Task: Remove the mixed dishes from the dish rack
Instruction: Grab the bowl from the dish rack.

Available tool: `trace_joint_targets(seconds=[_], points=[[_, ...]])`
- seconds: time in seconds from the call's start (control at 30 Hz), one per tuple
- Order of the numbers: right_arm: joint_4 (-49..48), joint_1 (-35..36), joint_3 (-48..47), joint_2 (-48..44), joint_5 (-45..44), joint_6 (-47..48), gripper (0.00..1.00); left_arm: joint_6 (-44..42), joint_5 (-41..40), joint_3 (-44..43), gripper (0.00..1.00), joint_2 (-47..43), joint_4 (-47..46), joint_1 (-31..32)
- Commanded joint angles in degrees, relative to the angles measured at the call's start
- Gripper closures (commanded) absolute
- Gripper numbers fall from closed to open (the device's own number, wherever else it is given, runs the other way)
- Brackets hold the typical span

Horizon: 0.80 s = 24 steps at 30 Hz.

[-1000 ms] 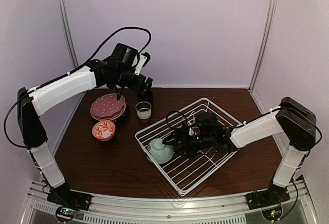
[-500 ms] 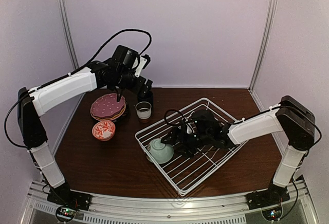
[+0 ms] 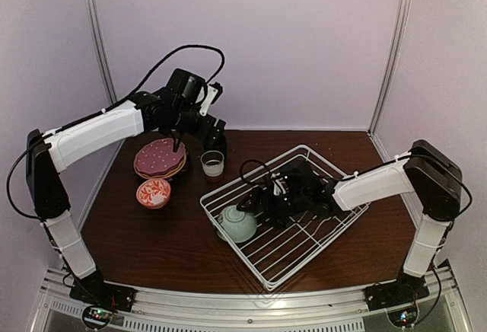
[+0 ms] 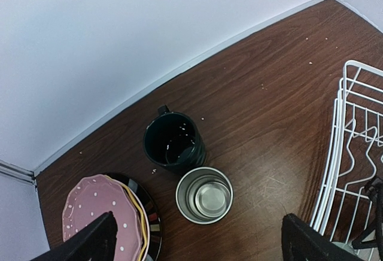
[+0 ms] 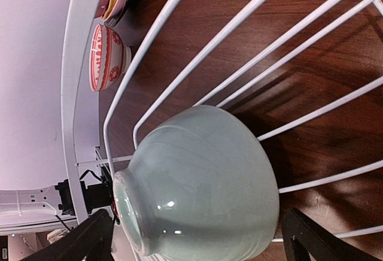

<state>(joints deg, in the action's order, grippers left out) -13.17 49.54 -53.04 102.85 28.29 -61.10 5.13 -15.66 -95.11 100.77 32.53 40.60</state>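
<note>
Pale green bowl (image 3: 237, 224) lies tipped at dish rack's (image 3: 305, 148) 9 o'clock corner.
Right pincer (image 5: 200, 237), fingers apart, faces it from 3 o'clock; left pincer (image 4: 200, 240), likewise apart, hangs over the dark green mug (image 4: 173, 144) on the counter (image 3: 152, 233).

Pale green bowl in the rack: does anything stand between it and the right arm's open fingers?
Nothing visible does. The right wrist view shows the pale green bowl right ahead of the right gripper, between its open fingers; the dish rack wires pass behind it.
</note>
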Motion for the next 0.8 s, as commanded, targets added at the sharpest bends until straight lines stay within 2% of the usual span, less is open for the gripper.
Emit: trace_joint_targets(seconds=[0.0, 0.23, 0.5, 0.77], points=[[0.2, -0.3, -1.2, 2.4, 1.1, 2.6, 0.0, 0.5, -0.4, 0.6, 0.03, -2.0, -2.6, 0.2], [-4.7, -0.8, -0.1, 3.5, 6.4, 1.5, 0.0, 0.5, 0.3, 0.7, 0.03, -1.8, -3.4, 0.3], [-8.6, -0.8, 0.5, 0.2, 8.9, 0.5, 0.01, 0.6, 0.5, 0.8, 0.03, -1.6, -3.4, 0.3], [-3.0, -0.8, -1.7, 1.4, 6.7, 2.3, 0.03, 0.6, 0.7, 0.8, 0.03, -1.6, -3.4, 0.3]])
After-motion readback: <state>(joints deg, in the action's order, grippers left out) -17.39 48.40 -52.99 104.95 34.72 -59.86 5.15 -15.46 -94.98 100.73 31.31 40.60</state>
